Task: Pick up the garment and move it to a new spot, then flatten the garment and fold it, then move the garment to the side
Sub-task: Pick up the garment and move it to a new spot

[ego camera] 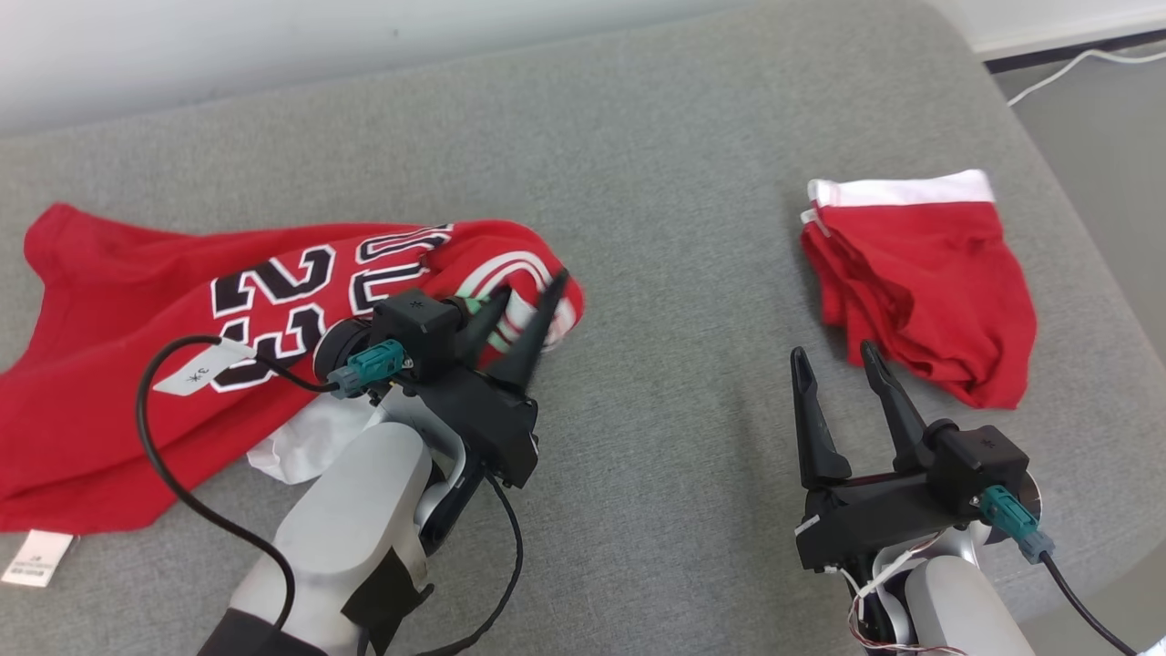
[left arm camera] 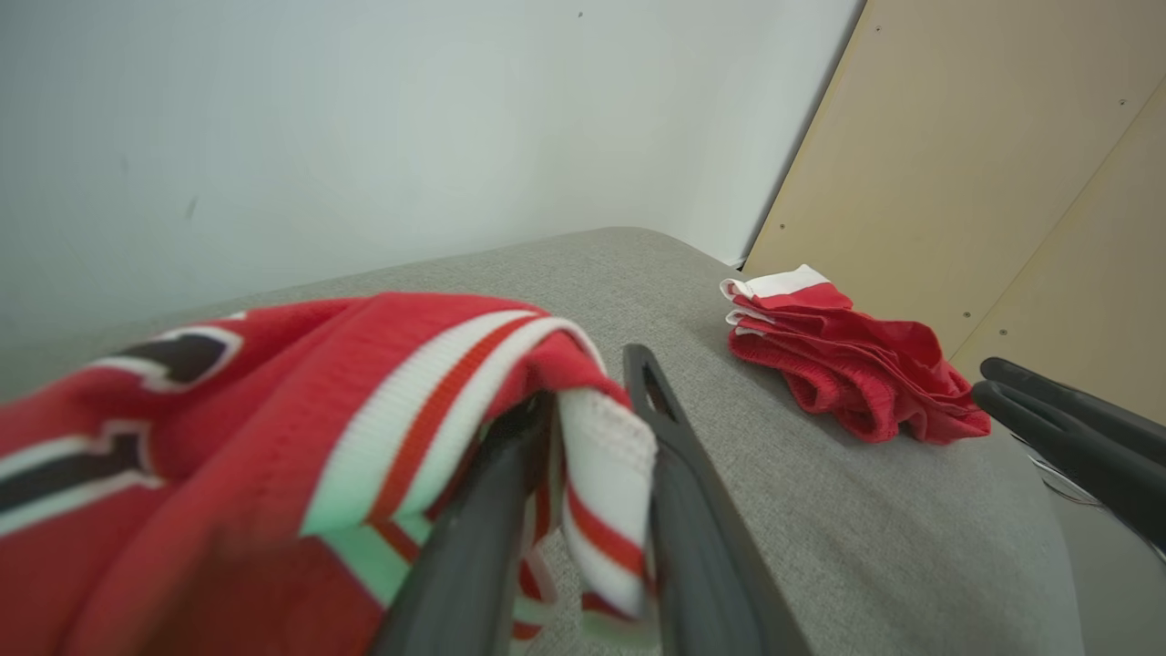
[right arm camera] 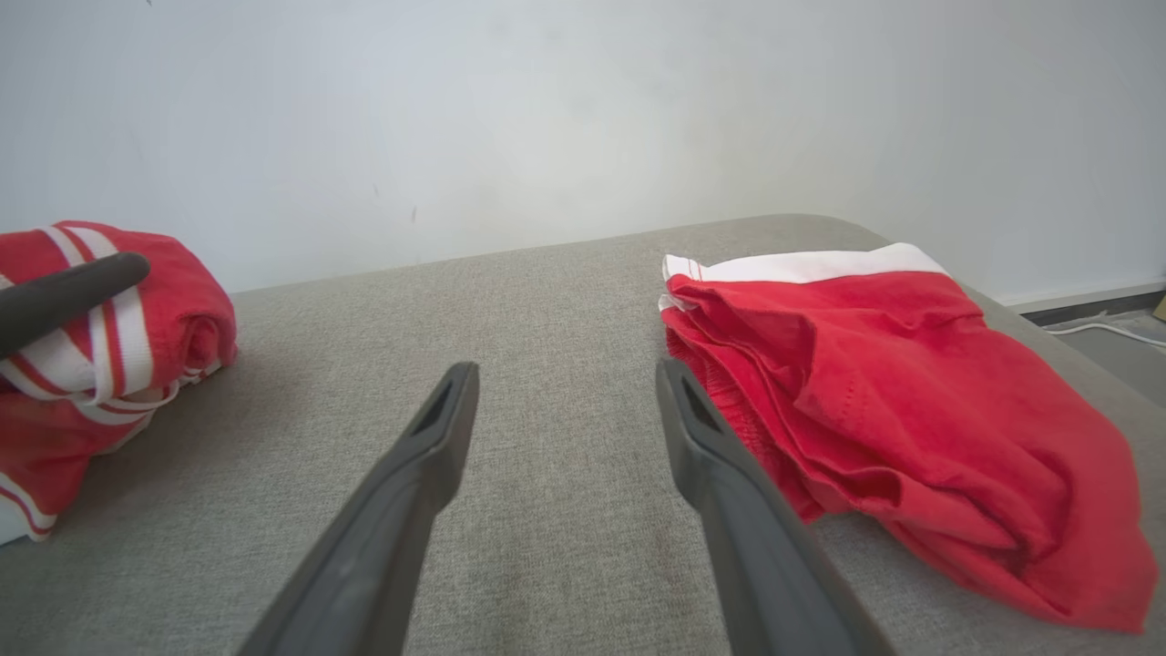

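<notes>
A red jersey (ego camera: 137, 301) with black-and-white numerals lies spread over the left half of a grey cushion (ego camera: 638, 164), its striped trim bunched near the cushion's middle. A white tag (ego camera: 205, 369) hangs on the left arm's black cable above the cloth and a second label (ego camera: 36, 558) juts from the hem toward the cushion's front-left.

The left gripper (ego camera: 530, 284) reaches over the front of the cushion to that bunched trim. In the left wrist view, the gripper (left arm camera: 592, 383) has its two dark fingers a little apart, and a fold of the jersey's (left arm camera: 228, 392) white-and-red ribbing hangs between them. Whether they are pinching the fold cannot be told.

On the cushion's right half, well apart from the jersey, sit folded red shorts (ego camera: 920, 273) with a white waistband turned to the cushion's back. The right gripper (ego camera: 833, 351) hangs over the cushion's front-right with its fingers spread wide and nothing between them, its tips just short of the shorts.

The right wrist view shows that gripper (right arm camera: 567, 367) above bare cushion (right arm camera: 547, 510), the shorts (right arm camera: 865, 364) to one side and the jersey (right arm camera: 137, 301) to the other.

A white wall (ego camera: 273, 46) backs the cushion. A white cable (ego camera: 1075, 68) trails on the floor past the cushion's right rear corner.
</notes>
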